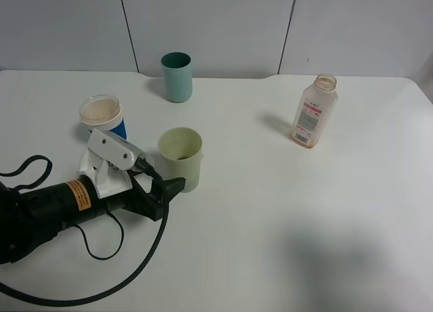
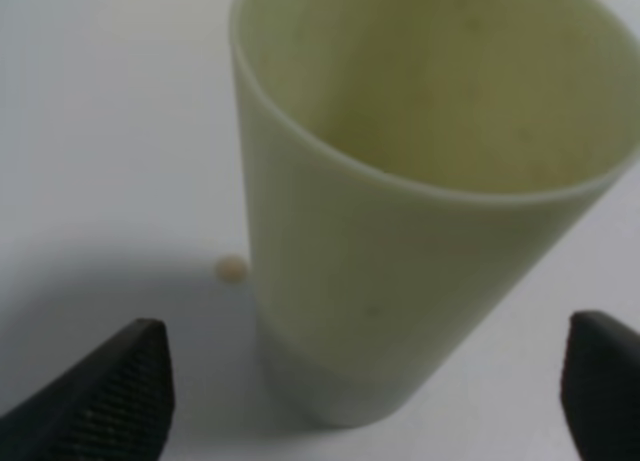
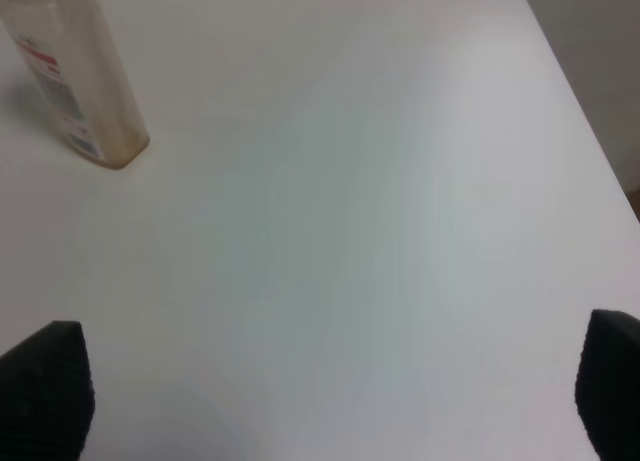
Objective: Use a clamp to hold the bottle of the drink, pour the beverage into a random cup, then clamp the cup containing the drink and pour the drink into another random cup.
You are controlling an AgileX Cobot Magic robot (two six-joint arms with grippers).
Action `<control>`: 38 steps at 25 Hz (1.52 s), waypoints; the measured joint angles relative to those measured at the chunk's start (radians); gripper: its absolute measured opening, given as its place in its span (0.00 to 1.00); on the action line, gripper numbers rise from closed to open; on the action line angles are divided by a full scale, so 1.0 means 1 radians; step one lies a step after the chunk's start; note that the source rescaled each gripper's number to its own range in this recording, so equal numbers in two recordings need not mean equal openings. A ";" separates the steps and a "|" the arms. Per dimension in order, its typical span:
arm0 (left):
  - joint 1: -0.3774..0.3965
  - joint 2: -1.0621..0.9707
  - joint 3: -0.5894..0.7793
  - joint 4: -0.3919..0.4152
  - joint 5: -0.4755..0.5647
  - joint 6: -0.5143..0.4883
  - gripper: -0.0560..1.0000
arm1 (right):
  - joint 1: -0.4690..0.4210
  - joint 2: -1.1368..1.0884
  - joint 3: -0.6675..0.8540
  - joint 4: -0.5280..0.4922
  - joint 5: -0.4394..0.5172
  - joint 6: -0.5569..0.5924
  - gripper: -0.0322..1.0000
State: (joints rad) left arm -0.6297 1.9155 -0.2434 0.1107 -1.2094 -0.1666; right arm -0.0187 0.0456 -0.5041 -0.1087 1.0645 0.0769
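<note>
A pale green cup [image 1: 180,158] stands upright mid-table, with something dark at its bottom. My left gripper [image 1: 170,188] is open at its near side. In the left wrist view the cup [image 2: 400,231] fills the frame, and the left gripper [image 2: 365,386] has one fingertip on each side of the cup's base, both apart from it. An uncapped clear bottle [image 1: 313,112] with a pinkish label stands at the back right. It also shows in the right wrist view [image 3: 75,81]. My right gripper [image 3: 330,391] is open and empty over bare table, far from the bottle.
A teal cup [image 1: 176,76] stands at the back. A paper cup with a blue band [image 1: 103,117] stands at the left, close to my left arm. A small pale bead [image 2: 231,269] lies by the green cup's base. The white table [image 1: 304,217] ends at the right.
</note>
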 joint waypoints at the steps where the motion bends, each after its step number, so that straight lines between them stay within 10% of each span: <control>1: 0.000 0.000 0.000 0.005 0.000 0.000 0.77 | 0.000 0.000 0.000 0.000 0.000 0.000 0.93; 38: 0.000 0.163 -0.195 0.110 -0.001 0.000 0.77 | 0.000 0.000 0.000 0.000 0.000 0.000 0.93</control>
State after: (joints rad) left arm -0.6297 2.0789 -0.4383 0.2206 -1.2103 -0.1666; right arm -0.0187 0.0456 -0.5041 -0.1087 1.0645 0.0769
